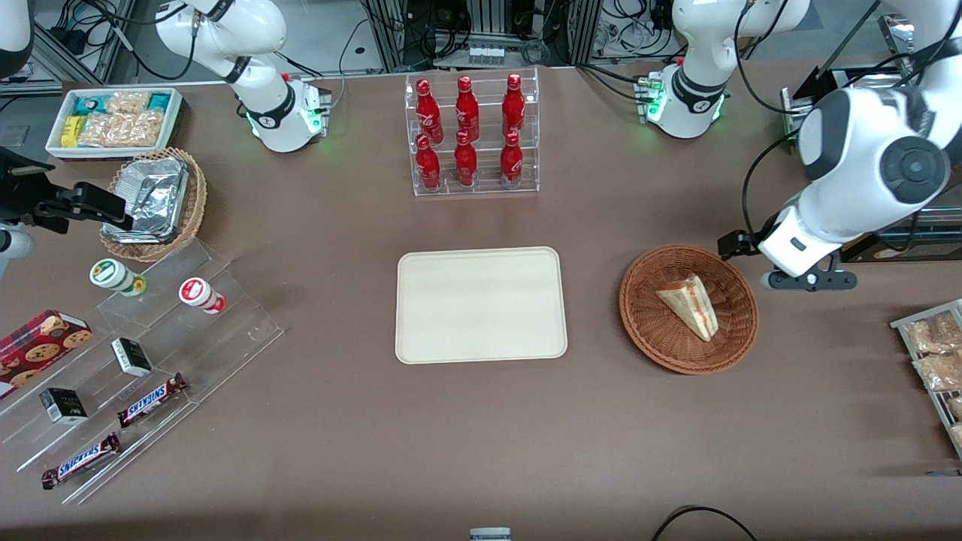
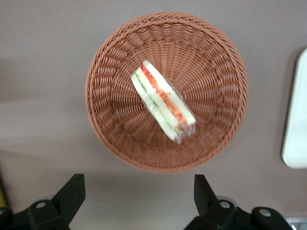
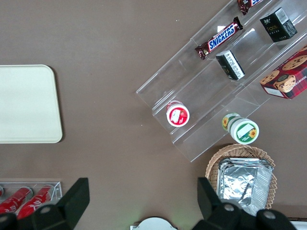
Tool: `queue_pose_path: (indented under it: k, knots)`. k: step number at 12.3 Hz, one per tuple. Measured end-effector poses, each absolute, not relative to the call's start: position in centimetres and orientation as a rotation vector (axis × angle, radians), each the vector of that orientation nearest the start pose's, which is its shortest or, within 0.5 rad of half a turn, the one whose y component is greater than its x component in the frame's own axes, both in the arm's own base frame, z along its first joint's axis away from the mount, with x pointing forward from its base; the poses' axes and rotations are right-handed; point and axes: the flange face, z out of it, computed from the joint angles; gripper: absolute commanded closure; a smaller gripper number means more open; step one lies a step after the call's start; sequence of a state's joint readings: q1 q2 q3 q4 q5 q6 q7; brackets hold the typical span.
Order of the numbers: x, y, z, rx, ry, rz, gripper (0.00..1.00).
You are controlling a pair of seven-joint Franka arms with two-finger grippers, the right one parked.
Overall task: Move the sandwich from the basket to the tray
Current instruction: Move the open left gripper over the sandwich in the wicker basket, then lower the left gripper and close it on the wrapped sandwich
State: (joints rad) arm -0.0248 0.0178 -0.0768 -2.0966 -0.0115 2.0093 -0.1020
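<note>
The sandwich (image 1: 690,304) (image 2: 163,105), a pale bread wedge with red and green filling in clear wrap, lies in the middle of the round reddish-brown wicker basket (image 1: 646,323) (image 2: 216,72). The cream tray (image 1: 481,304) (image 2: 296,120) (image 3: 26,103) lies flat and bare beside the basket, toward the parked arm's end of the table. My gripper (image 2: 138,187) hangs open above the bare table just outside the basket's rim, toward the working arm's end; nothing is between its fingers. In the front view its black fingers show beside the white wrist (image 1: 808,240).
A clear rack of red bottles (image 1: 472,135) stands farther from the front camera than the tray. Toward the parked arm's end are a stepped acrylic shelf of snacks (image 1: 135,353), a tan basket of foil containers (image 1: 154,203) and a white snack bin (image 1: 113,120). Snack packets (image 1: 936,353) sit at the working arm's end.
</note>
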Motion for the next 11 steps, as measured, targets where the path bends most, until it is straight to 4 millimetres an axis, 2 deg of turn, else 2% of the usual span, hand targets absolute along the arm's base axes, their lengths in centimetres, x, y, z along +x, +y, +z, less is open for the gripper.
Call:
queue_pose_path:
  k: [2, 4, 7, 11]
  knots:
    - [52.6, -5.4, 37.9, -3.139, -0.094, 0.118, 0.00]
    - [52.3, -5.7, 36.9, -3.134, -0.229, 0.081, 0.00]
    - [52.1, -6.4, 35.6, -3.106, -0.561, -0.020, 0.00]
    - [52.2, -8.0, 33.1, -2.995, -1.046, -0.050, 0.00]
